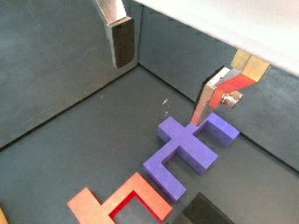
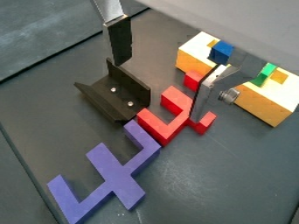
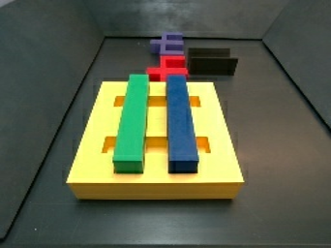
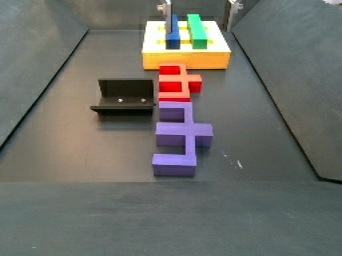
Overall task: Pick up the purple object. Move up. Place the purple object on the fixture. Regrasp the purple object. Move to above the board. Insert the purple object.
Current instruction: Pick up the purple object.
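The purple object [image 4: 178,138] lies flat on the dark floor, in line with a red piece [image 4: 178,80] that touches its far end. It also shows in both wrist views [image 1: 187,147] [image 2: 107,177] and, far back, in a side view [image 3: 168,43]. The black fixture [image 4: 123,97] [image 2: 117,94] stands beside the red piece. The yellow board [image 3: 91,145] [image 4: 150,50] carries a green bar and a blue bar. My gripper [image 1: 162,89] [image 2: 162,83] hangs open above the floor, apart from the purple object, with nothing between its fingers [image 2: 118,39].
The red piece [image 2: 170,115] lies between the purple object and the board. The green bar [image 3: 134,121] and blue bar [image 3: 180,121] lie side by side along the board. Dark walls enclose the floor on all sides.
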